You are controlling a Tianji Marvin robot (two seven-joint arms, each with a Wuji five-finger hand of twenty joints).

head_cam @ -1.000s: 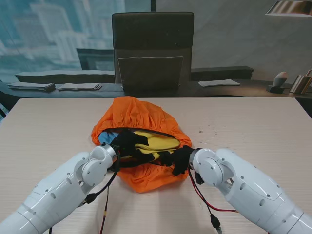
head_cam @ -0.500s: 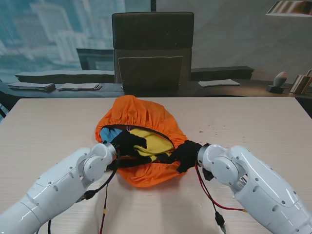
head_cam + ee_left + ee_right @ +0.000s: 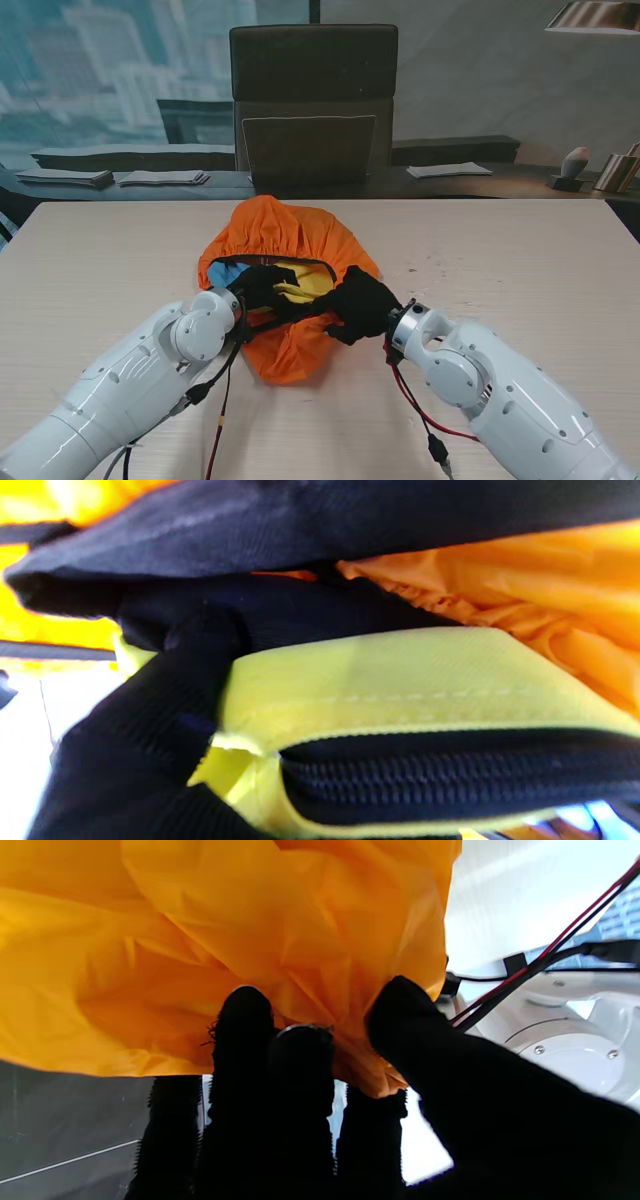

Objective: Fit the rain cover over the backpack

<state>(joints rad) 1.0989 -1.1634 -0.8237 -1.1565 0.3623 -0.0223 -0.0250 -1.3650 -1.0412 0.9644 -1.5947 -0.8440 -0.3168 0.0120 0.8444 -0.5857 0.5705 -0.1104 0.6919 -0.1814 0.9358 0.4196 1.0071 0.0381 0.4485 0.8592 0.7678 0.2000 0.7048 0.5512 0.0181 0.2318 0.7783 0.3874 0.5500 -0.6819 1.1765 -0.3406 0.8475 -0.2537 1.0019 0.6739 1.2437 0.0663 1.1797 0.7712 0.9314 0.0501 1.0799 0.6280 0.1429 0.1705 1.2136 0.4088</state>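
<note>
From the stand camera, the backpack [image 3: 300, 282] lies near the middle of the table [image 3: 520, 260], mostly wrapped in the orange rain cover [image 3: 275, 235]; yellow and blue panels show through the cover's opening on the side nearer the robot. The left hand [image 3: 262, 287] reaches into that opening, its black fingers curled on the backpack's dark edge. The right hand [image 3: 362, 303] sits at the cover's right rim, closed over a bunch of orange fabric.

The left wrist camera shows a black-gloved finger [image 3: 165, 705] pressed against a yellow panel [image 3: 400, 680] with a black zipper [image 3: 450, 775], orange cover [image 3: 550, 590] beyond; the picture is blurred, so the grip appears closed on the backpack but is not certain.

The right wrist camera shows fingers [image 3: 245, 1025] and thumb pinching a gathered fold of the rain cover [image 3: 200, 940], red and black cables [image 3: 540, 965] running alongside.
</note>
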